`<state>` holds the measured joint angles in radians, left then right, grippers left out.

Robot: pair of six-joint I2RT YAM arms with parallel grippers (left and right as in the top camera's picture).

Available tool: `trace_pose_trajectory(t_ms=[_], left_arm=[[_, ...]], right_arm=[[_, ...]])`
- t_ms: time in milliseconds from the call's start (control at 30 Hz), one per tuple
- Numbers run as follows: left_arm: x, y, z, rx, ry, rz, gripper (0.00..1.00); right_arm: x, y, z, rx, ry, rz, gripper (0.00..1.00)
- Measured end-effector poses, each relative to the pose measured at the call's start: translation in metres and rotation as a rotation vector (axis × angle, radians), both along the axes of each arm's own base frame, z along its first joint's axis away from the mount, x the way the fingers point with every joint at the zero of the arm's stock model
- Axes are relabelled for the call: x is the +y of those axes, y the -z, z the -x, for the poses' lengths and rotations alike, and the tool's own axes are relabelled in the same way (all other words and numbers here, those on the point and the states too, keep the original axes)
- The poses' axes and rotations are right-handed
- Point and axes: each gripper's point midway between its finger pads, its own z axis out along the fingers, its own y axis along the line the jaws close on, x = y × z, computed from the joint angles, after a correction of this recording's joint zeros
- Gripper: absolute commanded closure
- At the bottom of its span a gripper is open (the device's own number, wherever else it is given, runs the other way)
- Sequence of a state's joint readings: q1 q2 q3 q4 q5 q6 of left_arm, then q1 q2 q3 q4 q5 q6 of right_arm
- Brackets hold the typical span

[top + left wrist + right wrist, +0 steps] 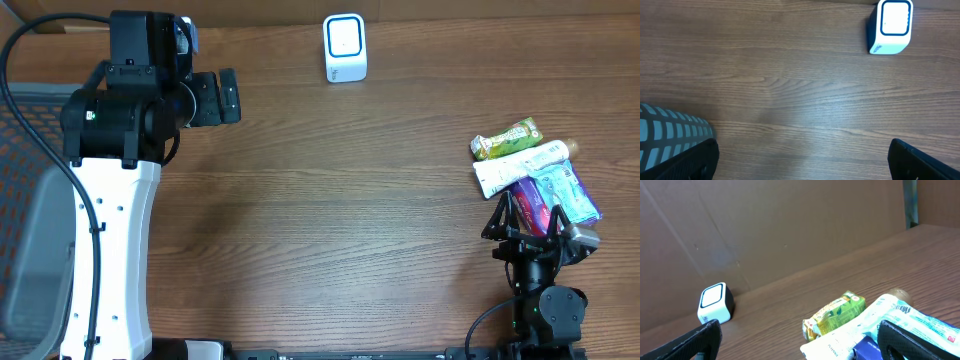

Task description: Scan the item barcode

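Observation:
The white barcode scanner (pixel 345 47) with a blue-ringed face stands at the back of the wooden table; it also shows as the scanner (pixel 892 26) and the scanner (pixel 716 302) in the wrist views. The items lie in a pile at the right: a green packet (pixel 507 139), a white pouch (pixel 520 165), a light-blue pack (pixel 565 190) and a purple pack (pixel 530 200). My right gripper (pixel 525 215) hangs open just in front of the pile, holding nothing; in its own view the right gripper (pixel 805 347) faces the green packet (pixel 835 315). My left gripper (pixel 232 97) is open and empty, left of the scanner.
A dark mesh basket (pixel 20 130) sits at the table's left edge, its grid wall (pixel 670 132) beside my left finger. A brown cardboard wall (pixel 765 230) stands behind the scanner. Bare wood lies between the scanner and the pile.

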<state>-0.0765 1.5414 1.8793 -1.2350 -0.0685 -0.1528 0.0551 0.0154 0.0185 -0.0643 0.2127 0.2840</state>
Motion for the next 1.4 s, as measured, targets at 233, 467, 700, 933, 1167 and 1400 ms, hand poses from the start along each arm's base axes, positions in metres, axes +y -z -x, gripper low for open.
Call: trace_pose_trajectory(t_ms=[233,467,700,933,1167,1400], left_arm=[[0.000,0.000,0.000,0.000,0.000,0.000,0.01],[0.002,0.000,0.001,0.003,0.013,-0.025,0.00],[-0.016,-0.035,-0.018,-0.277,0.158,-0.020,0.01],[-0.034,-0.024,0.003,-0.558,0.280,-0.002,0.00],[-0.035,0.023,0.045,-0.709,0.331,-0.047,0.00],[-0.020,0.063,0.090,-0.865,0.306,-0.114,0.01]], right_arm=[[0.000,0.000,0.000,-0.001,0.000,0.000,0.00],[0.000,0.000,0.000,0.000,0.000,0.001,0.00],[0.000,0.000,0.000,0.000,0.000,0.000,0.00],[0.001,0.000,0.000,0.000,-0.003,0.001,0.00],[0.001,0.001,0.000,0.002,-0.003,0.001,0.00],[0.001,0.001,0.000,0.002,-0.004,0.001,0.00]])
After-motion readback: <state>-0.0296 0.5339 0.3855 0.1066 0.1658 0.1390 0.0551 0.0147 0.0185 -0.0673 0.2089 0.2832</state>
